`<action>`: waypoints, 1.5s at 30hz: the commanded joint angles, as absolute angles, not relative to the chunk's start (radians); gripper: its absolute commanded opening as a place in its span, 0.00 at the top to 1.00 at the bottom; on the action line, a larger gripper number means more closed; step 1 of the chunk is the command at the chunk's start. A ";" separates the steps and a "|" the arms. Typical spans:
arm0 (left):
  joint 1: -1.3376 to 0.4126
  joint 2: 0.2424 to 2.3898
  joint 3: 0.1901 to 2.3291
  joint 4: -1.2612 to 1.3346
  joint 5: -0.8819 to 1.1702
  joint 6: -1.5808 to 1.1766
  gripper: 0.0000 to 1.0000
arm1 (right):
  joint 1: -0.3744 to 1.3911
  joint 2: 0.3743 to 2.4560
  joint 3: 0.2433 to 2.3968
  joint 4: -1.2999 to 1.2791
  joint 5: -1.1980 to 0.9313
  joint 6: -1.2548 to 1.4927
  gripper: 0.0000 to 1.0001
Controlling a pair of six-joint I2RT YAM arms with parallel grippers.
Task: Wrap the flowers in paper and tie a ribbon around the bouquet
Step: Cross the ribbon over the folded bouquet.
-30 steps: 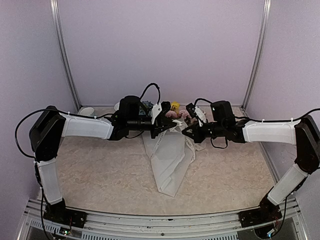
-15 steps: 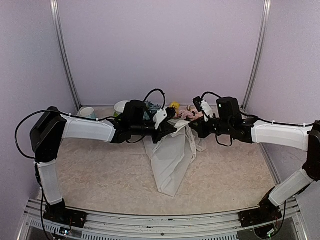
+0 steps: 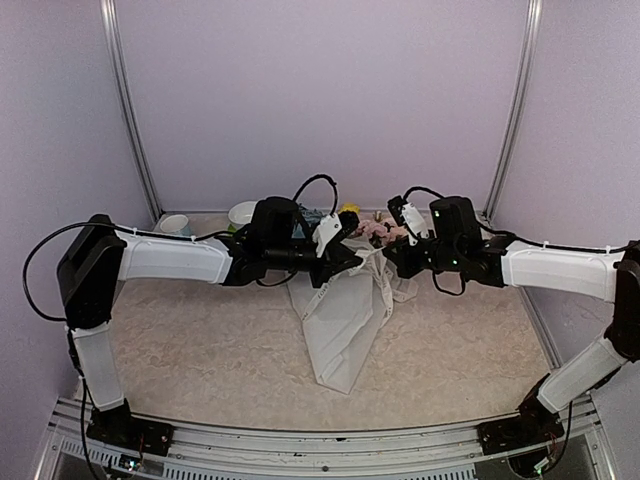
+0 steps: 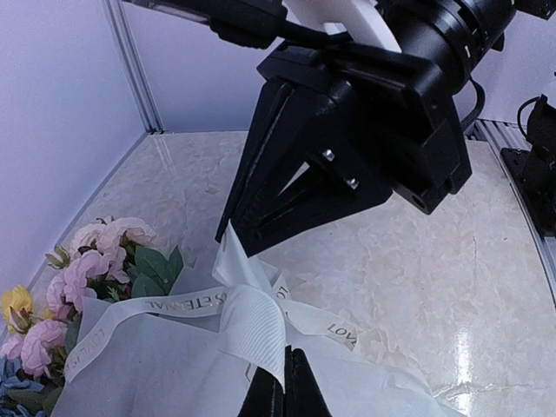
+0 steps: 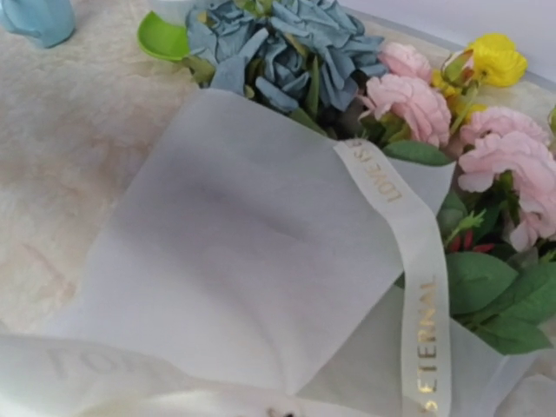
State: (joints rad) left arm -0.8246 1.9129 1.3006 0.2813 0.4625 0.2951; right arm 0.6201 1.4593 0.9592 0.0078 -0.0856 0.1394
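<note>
While the bouquet (image 3: 342,325) lies on the table (image 3: 200,340) between the two arms, its flowers (image 5: 417,100) pointing toward the back wall, the ribbon (image 4: 252,317) crosses the white paper (image 5: 252,252) just below the blooms. The left claw (image 4: 283,372) is closed, pinching one part of the ribbon, and the right claw (image 4: 236,233) is closed on another part, close beside it above the paper. A green bowl (image 5: 165,39) sits behind the blue blooms.

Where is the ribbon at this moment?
In the left wrist view the ribbon crosses the paper beside the flowers at lower left; the left fingers pinch it from below and the right fingers from above.
</note>
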 commanded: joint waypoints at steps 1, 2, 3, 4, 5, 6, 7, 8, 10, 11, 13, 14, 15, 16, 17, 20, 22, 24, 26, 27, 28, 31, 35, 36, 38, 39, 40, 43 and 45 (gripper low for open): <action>-0.837 1.865 1.315 0.272 0.492 0.276 1.00 | 0.617 1.450 0.962 -0.015 -0.071 0.145 1.00; -0.837 1.872 1.321 0.269 0.493 0.272 1.00 | 0.617 1.454 0.962 -0.010 -0.133 0.138 1.00; -0.838 1.880 1.326 0.267 0.494 0.265 1.00 | 0.617 1.459 0.964 -0.009 -0.199 0.132 0.98; -0.838 1.885 1.334 0.265 0.494 0.259 1.00 | 0.617 1.461 0.966 -0.012 -0.239 0.131 0.94; -0.838 1.888 1.338 0.265 0.493 0.252 1.00 | 0.617 1.462 0.966 -0.015 -0.254 0.134 0.92; -0.838 1.890 1.340 0.265 0.492 0.248 1.00 | 0.617 1.459 0.964 -0.021 -0.251 0.136 0.91; -0.838 1.890 1.340 0.272 0.488 0.242 1.00 | 0.617 1.453 0.960 -0.025 -0.242 0.138 0.90; -0.838 1.890 1.340 0.281 0.485 0.239 1.00 | 0.617 1.445 0.956 -0.031 -0.227 0.139 0.90; -0.838 1.892 1.342 0.294 0.471 0.229 1.00 | 0.615 1.428 0.952 -0.047 -0.209 0.140 0.91; -0.838 1.894 1.344 0.299 0.462 0.221 1.00 | 0.616 1.420 0.950 -0.054 -0.206 0.140 0.91; -0.838 1.899 1.352 0.307 0.451 0.210 1.00 | 0.615 1.403 0.945 -0.062 -0.207 0.145 0.91; -0.839 1.901 1.355 0.308 0.446 0.207 1.00 | 0.615 1.395 0.945 -0.069 -0.204 0.147 0.91; -0.839 1.903 1.358 0.309 0.443 0.200 1.00 | 0.615 1.389 0.945 -0.080 -0.197 0.149 0.90; -0.839 1.905 1.362 0.311 0.441 0.198 1.00 | 0.615 1.384 0.946 -0.089 -0.192 0.150 0.89; -0.839 1.906 1.363 0.310 0.440 0.195 1.00 | 0.615 1.378 0.945 -0.096 -0.190 0.150 0.85; -0.839 1.907 1.364 0.312 0.436 0.196 1.00 | 0.618 1.363 0.935 -0.098 -0.246 0.145 0.78; -0.839 1.907 1.365 0.310 0.432 0.197 1.00 | 0.635 1.339 0.904 -0.052 -0.345 0.134 0.84; -0.841 1.907 1.366 0.308 0.431 0.199 1.00 | 0.649 1.312 0.859 0.038 -0.462 0.145 0.88; -0.841 1.907 1.368 0.305 0.425 0.203 1.00 | 0.652 1.305 0.813 0.149 -0.560 0.188 0.89; -0.841 1.907 1.368 0.304 0.423 0.204 1.00 | 0.652 1.313 0.794 0.198 -0.588 0.211 0.89; -0.841 1.907 1.369 0.305 0.419 0.204 1.00 | 0.652 1.327 0.782 0.246 -0.604 0.230 0.89; -0.841 1.908 1.376 0.300 0.415 0.205 1.00 | 0.652 1.379 0.783 0.316 -0.613 0.264 0.92; -0.842 1.908 1.381 0.291 0.417 0.207 1.00 | 0.651 1.437 0.803 0.327 -0.429 0.277 0.96; -0.842 1.907 1.380 0.291 0.416 0.209 1.00 | 0.649 1.448 0.808 0.325 -0.381 0.277 0.96; -0.842 1.905 1.379 0.290 0.417 0.209 1.00 | 0.649 1.478 0.823 0.317 -0.311 0.271 0.96; -0.842 1.906 1.379 0.292 0.419 0.210 1.00 | 0.648 1.495 0.831 0.318 -0.286 0.270 0.95; -0.842 1.907 1.380 0.294 0.421 0.210 1.00 | 0.647 1.512 0.837 0.323 -0.271 0.268 0.95; -0.842 1.911 1.386 0.290 0.423 0.212 1.00 | 0.646 1.526 0.844 0.343 -0.222 0.276 0.95; -0.842 1.911 1.387 0.290 0.424 0.212 1.00 | 0.646 1.520 0.829 0.366 -0.172 0.281 0.95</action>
